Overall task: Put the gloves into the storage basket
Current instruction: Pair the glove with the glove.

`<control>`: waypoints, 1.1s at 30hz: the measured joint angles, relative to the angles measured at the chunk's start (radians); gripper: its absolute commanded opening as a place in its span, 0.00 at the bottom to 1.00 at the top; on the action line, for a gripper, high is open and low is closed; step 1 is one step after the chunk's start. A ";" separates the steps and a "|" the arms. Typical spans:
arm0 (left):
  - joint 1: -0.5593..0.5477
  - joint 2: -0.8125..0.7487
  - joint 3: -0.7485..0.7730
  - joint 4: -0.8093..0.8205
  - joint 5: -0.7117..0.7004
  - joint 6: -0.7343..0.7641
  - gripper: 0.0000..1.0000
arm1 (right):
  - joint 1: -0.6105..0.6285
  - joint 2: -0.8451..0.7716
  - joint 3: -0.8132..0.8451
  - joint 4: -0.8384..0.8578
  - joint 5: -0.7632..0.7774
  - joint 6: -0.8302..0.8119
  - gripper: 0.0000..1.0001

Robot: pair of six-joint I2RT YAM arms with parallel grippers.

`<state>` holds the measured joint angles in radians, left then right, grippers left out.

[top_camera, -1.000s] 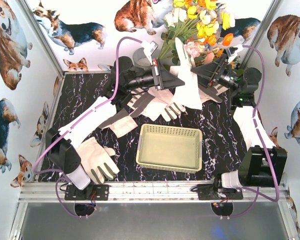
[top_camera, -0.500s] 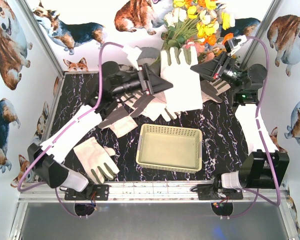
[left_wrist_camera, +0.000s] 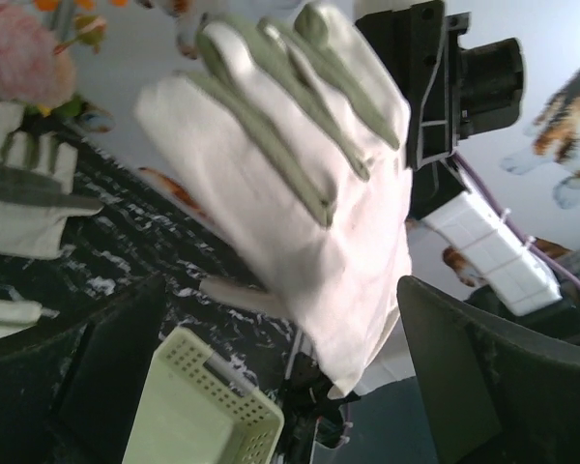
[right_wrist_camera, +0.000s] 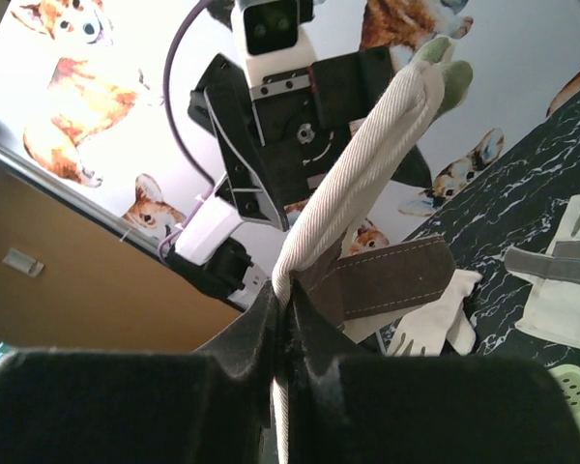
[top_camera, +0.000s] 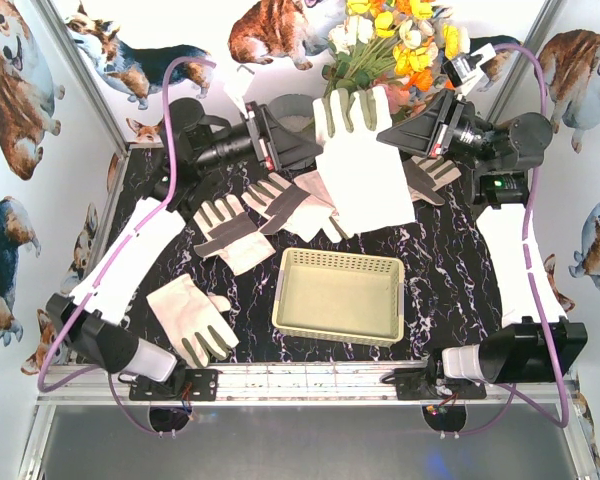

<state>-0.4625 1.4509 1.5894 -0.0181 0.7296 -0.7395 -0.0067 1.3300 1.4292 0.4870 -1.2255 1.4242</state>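
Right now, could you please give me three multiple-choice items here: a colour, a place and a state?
1. The storage basket is: A) red; B) pale yellow; C) blue.
2. The lone glove lies: A) near the left arm's base; B) in the basket; C) hanging in the air.
3. The right pincer is: A) open, empty; B) shut on the raised glove; C) resting in the basket.
Answers: 1B, its lattice walls look cream-yellow; 2A, it lies flat at the near left; 3B, the right wrist view shows it pinching the fabric.
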 measured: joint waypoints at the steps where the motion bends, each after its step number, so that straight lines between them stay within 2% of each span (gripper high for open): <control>1: 0.000 0.013 0.007 0.030 0.021 -0.018 1.00 | 0.002 0.000 0.008 -0.001 -0.009 0.004 0.00; 10: -0.018 0.117 0.042 0.262 0.155 -0.165 1.00 | 0.032 0.001 0.030 0.002 -0.055 0.053 0.00; 12: -0.025 0.138 0.058 0.318 0.167 -0.203 0.94 | 0.036 0.002 0.033 0.007 -0.061 0.065 0.00; 14: -0.036 0.154 0.068 0.377 0.180 -0.246 0.84 | 0.040 0.003 0.034 0.011 -0.063 0.072 0.00; 17: -0.054 0.163 0.071 0.428 0.209 -0.287 0.77 | 0.041 0.003 0.034 0.006 -0.060 0.063 0.00; 24: -0.061 0.124 -0.011 0.438 0.261 -0.311 0.73 | 0.042 0.003 0.034 -0.139 -0.008 -0.086 0.00; 31: -0.059 0.072 -0.077 0.340 0.278 -0.269 0.55 | 0.042 0.003 0.034 -0.257 0.012 -0.193 0.00; 33: -0.054 0.059 -0.088 0.318 0.278 -0.254 0.52 | 0.042 0.003 0.034 -0.277 0.012 -0.214 0.00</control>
<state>-0.5163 1.5097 1.5013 0.3000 1.0073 -0.9932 0.0353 1.3334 1.4631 0.2096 -1.2137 1.2106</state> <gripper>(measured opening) 0.557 0.044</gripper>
